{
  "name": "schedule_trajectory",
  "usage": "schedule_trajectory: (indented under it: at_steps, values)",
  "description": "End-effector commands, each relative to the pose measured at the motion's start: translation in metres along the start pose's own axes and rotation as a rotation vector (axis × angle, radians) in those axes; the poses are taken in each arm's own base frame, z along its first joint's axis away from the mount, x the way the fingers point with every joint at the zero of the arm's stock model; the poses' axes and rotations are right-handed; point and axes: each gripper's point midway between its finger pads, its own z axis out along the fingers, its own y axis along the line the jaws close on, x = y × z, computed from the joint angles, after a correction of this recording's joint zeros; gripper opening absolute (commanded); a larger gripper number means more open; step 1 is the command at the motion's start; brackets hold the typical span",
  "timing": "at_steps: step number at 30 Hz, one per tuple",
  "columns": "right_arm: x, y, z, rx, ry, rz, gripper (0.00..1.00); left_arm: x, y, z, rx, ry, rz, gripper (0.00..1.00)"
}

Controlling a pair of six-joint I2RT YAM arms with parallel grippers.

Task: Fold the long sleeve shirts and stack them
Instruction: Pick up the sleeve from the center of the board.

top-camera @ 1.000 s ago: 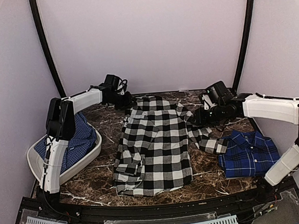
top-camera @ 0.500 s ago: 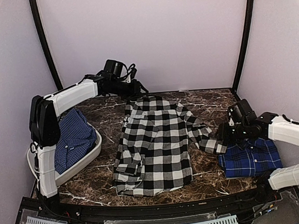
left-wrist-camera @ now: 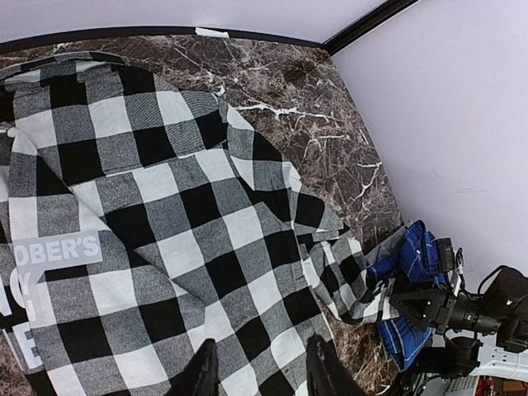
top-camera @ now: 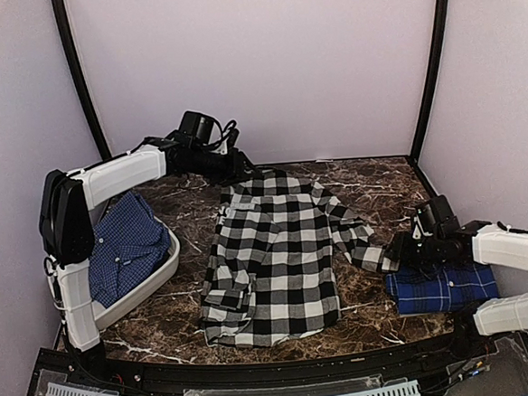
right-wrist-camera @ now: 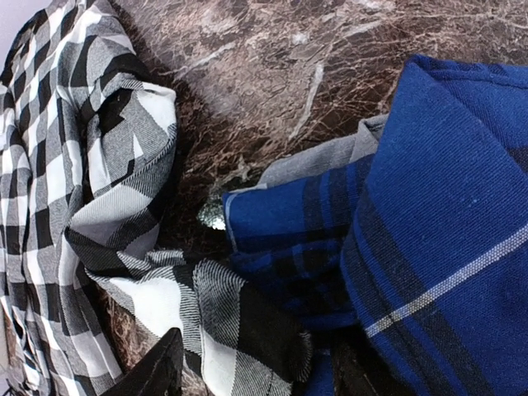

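Left gripper: jaws apart, empty, above checked shirt
Right gripper: jaws apart over its cuff
Care: I'd pinch cuff alone, missing blue plaid shirt

You have soft, matt woven cloth in both the black-and-white checked shirt and the blue plaid shirt, its weave coarse up close, on a smooth, polished-looking brown marbled table, with a smooth white plastic tub at the left.
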Motion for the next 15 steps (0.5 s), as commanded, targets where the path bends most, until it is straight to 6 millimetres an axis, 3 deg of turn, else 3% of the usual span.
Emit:
schedule_trajectory:
  at_steps: [1, 5, 11, 15]
  values:
    - [-0.014, 0.015, 0.003, -0.085, -0.062, 0.015, 0.55, -0.011, -0.027, -0.027, 0.045, -0.052, 0.028, 0.35]
    - [-0.022, 0.023, 0.001, -0.114, -0.092, -0.002, 0.40, -0.008, -0.027, -0.027, 0.043, -0.045, 0.023, 0.35]
    - [-0.038, 0.042, -0.008, -0.152, -0.112, -0.076, 0.02, -0.001, -0.027, -0.026, 0.042, -0.035, 0.018, 0.35]
    - [-0.056, 0.067, -0.024, -0.209, -0.149, -0.135, 0.00, 0.003, -0.027, -0.027, 0.043, -0.029, 0.016, 0.35]
